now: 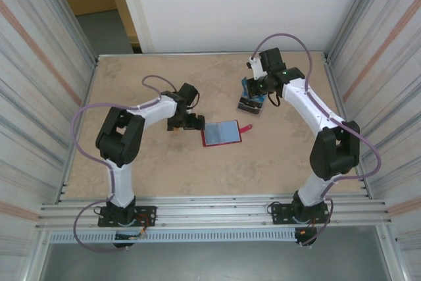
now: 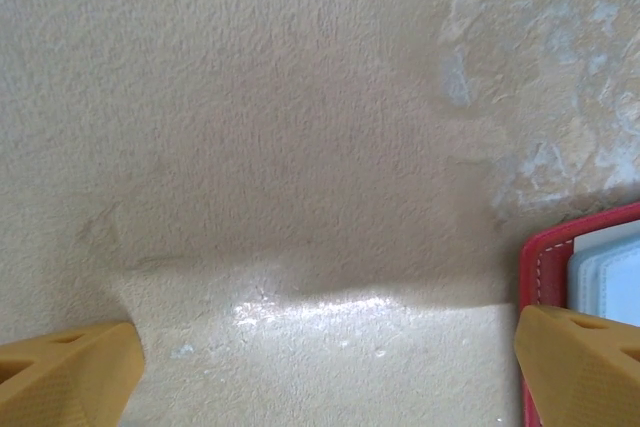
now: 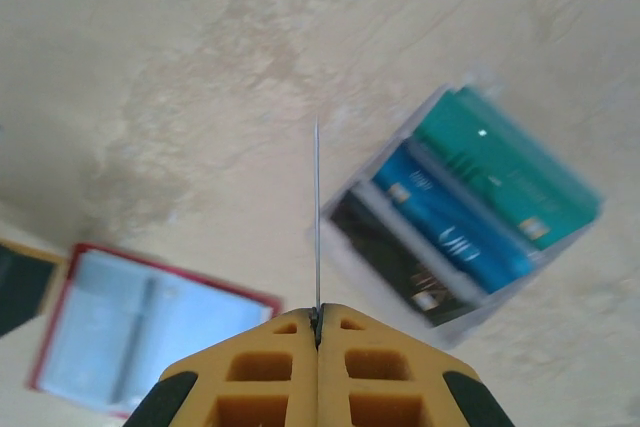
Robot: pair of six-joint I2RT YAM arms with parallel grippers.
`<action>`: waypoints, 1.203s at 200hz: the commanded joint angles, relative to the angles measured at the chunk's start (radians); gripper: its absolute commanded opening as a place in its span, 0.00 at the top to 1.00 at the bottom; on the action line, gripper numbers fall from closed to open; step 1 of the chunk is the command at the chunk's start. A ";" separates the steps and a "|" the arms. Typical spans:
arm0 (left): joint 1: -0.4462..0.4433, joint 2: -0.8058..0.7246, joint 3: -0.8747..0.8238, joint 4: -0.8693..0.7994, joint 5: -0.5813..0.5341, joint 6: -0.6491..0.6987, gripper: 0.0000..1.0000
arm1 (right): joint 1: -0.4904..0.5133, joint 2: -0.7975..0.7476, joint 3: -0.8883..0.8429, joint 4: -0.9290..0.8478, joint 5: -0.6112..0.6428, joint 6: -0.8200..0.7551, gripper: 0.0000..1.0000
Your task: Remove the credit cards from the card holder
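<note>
Card holder (image 1: pixel 220 133) laid open flat. Left gripper (image 2: pixel 325 362) spread wide at holder's left edge, nothing held. One credit card (image 3: pixel 317 207) pinched edge-on by right gripper (image 3: pixel 318 322), right of holder; card pile (image 3: pixel 470 217) stacked just beyond holder's right end

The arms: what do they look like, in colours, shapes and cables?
The left arm and the right arm both have white links and black joints. A thin pale purple cable loops along each. The right fingers are orange-yellow with square hollows. The left fingers, of the same colour, have a fine cross-hatched surface.
</note>
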 commanded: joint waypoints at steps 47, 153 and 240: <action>0.032 -0.041 -0.012 0.100 -0.043 0.041 0.01 | -0.089 0.134 0.118 -0.057 -0.025 -0.460 1.00; -0.039 -0.273 -0.135 0.103 -0.087 -0.023 0.01 | -0.108 0.282 0.224 -0.150 -0.030 -0.631 1.00; -0.045 -0.291 -0.144 0.104 -0.086 -0.049 0.01 | -0.120 0.330 0.220 -0.177 -0.036 -0.651 1.00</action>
